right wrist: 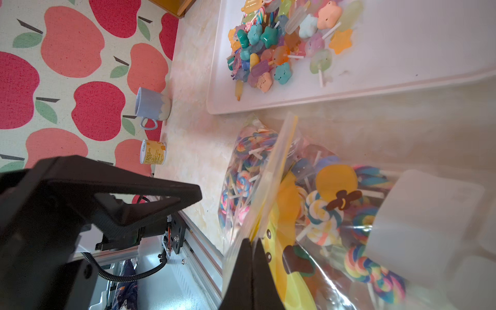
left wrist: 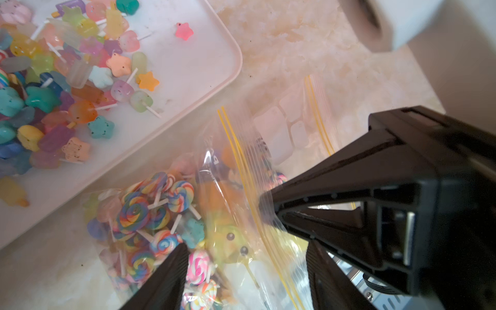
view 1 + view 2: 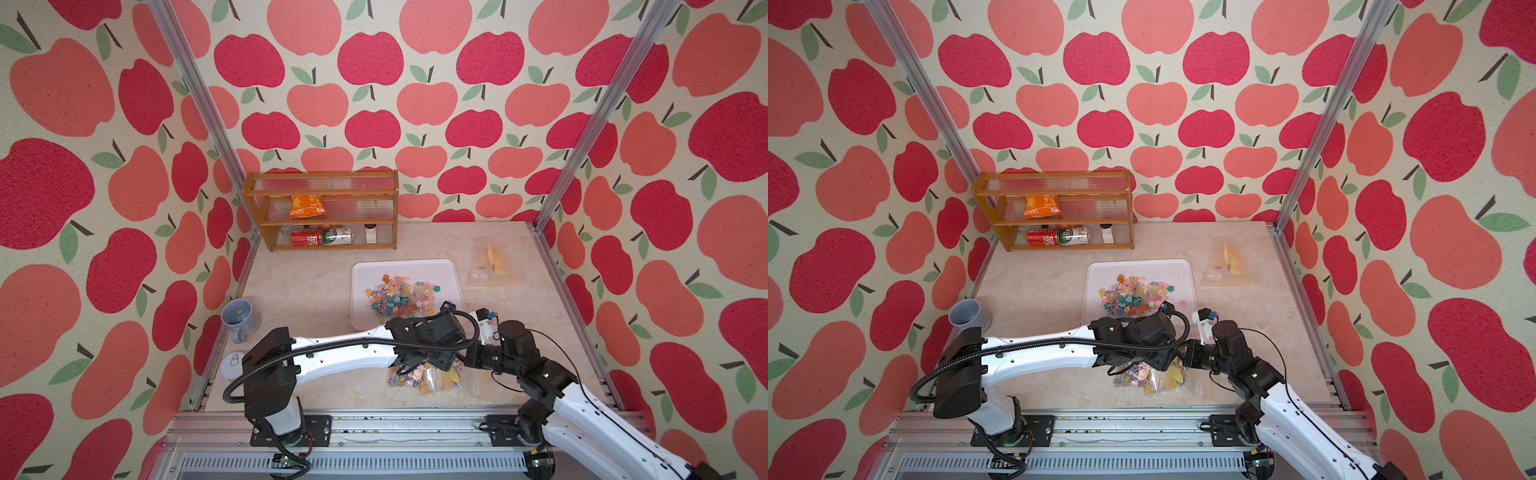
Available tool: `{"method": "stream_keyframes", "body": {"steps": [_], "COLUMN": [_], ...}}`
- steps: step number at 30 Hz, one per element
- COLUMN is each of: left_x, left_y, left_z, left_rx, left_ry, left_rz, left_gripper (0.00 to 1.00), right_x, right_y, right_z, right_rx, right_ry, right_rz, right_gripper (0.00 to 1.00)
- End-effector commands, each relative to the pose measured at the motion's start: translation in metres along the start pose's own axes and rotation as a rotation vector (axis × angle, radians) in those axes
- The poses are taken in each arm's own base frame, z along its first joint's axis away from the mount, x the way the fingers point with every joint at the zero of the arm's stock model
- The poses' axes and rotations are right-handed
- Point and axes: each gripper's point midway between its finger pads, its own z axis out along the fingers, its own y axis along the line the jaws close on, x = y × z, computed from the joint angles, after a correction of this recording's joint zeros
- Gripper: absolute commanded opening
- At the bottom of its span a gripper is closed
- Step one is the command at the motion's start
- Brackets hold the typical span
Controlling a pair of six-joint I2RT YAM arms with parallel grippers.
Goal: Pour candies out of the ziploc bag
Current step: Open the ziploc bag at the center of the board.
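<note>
In both top views the ziploc bag (image 3: 432, 380) is lying with its mouth end held up and its filled end on the table (image 3: 311, 291) near the front rail, just short of the white tray (image 3: 446, 272). The left arm (image 3: 340, 353) and right arm (image 3: 540, 374) are meeting above it and hiding their own fingers. A heap of candies (image 3: 401, 297) is sitting on the tray while more are showing through the bag's film, so I judge the pour to be only part done. A second clear bag (image 3: 494, 270) is lying well apart, beyond the tray's right side.

In the left wrist view the left gripper (image 2: 247, 249) is hovering with its jaws spread wide, one finger on either side of the bag's zip strip, and closing on nothing. It is probably lining up to take the mouth edge so the bag can be opened. The right gripper (image 2: 268, 208) is reaching in from the side and pinching the film right at the yellow zip strip (image 2: 241, 161).

In the right wrist view the right gripper's (image 1: 252, 243) two fingers are pressing together on the zip edge, which is standing up out of the pinch. Holding the mouth end is likely meant to steady it and aim it at the tray close by. Swirled lollipops are crowding the bag on both sides of the strip. Whether the seal is parted I cannot tell.
</note>
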Motion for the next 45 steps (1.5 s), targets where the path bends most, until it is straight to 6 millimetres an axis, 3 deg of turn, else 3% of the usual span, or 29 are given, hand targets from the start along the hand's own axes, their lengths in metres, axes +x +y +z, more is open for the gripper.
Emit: {"method": "stream_keyframes", "body": {"steps": [1, 9, 17, 39, 45], "left_x": [-0.004, -0.006, 0.003, 0.011, 0.011], "left_y": [-0.005, -0.01, -0.002, 0.001, 0.005], "left_z": [-0.01, -0.008, -0.004, 0.009, 0.008], "left_rx": [0.037, 0.062, 0.034, 0.023, -0.002], "left_ry": [-0.041, -0.043, -0.027, -0.006, -0.001], "left_rz": [-0.026, -0.019, -0.024, -0.031, -0.027], "left_gripper": [0.68, 0.68, 0.63, 0.28, 0.07], "right_x": [-0.007, -0.011, -0.015, -0.015, -0.012], "right_y": [0.013, 0.017, 0.022, 0.034, 0.031], "right_z": [0.001, 0.005, 0.004, -0.005, -0.005], "right_rx": [-0.048, -0.052, -0.067, -0.111, -0.101], "right_ry": [-0.014, -0.009, -0.016, -0.024, -0.018], "right_rz": [-0.013, -0.004, -0.004, -0.008, -0.009], "right_gripper": [0.0, 0.0, 0.0, 0.0, 0.0]}}
